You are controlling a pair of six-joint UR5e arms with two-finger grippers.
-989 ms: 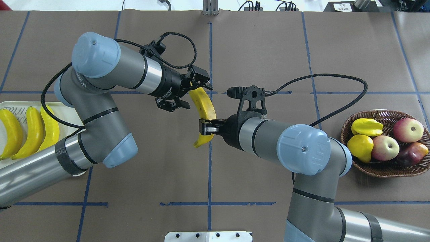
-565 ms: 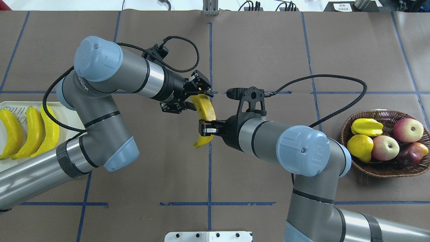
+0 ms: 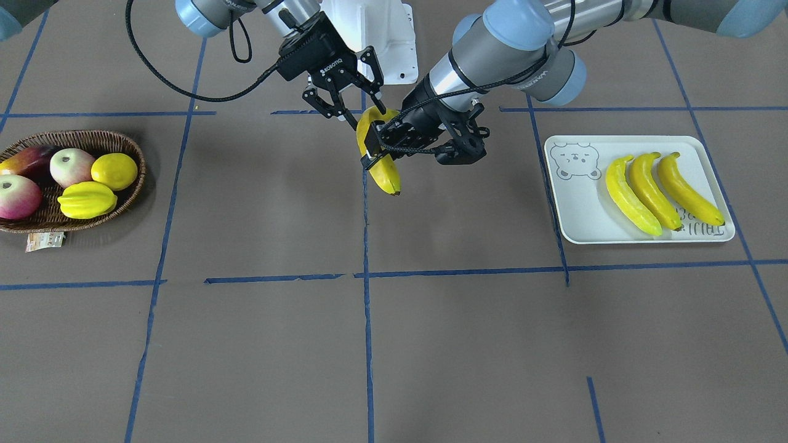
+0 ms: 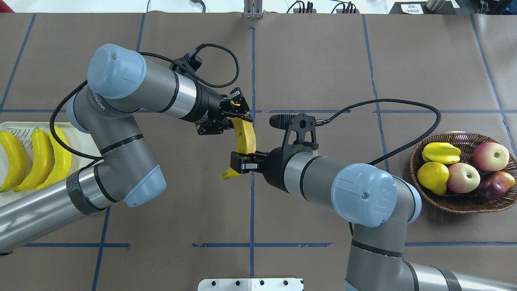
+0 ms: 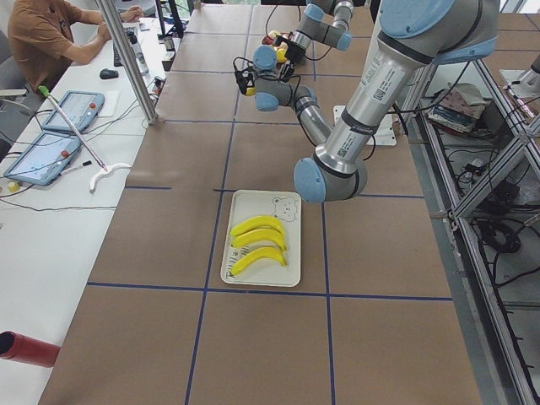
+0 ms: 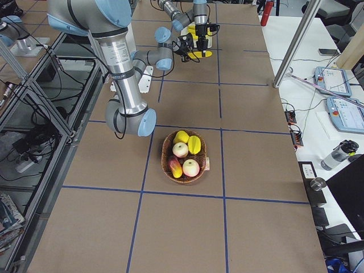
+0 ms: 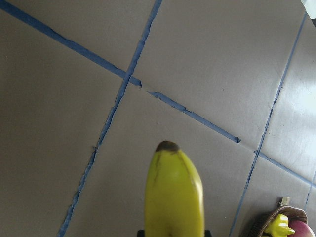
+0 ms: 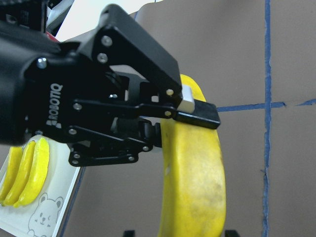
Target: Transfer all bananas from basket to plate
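At the middle of the bench (image 4: 307, 60), over the centre tape line, one banana (image 4: 246, 137) was held off the surface, long axis running roughly away from the robot. Left claw (image 4: 241, 118) clenched its far half, dark tip poking out beyond. Right claw (image 4: 239, 161) was opening around the near half, just beside. Three bananas (image 3: 646, 191) lay on the plate (image 3: 578, 209), close together, on the left arm's side. No banana showed in the basket (image 3: 132, 154). Judged: hand-over; right claw releases, then left carries.
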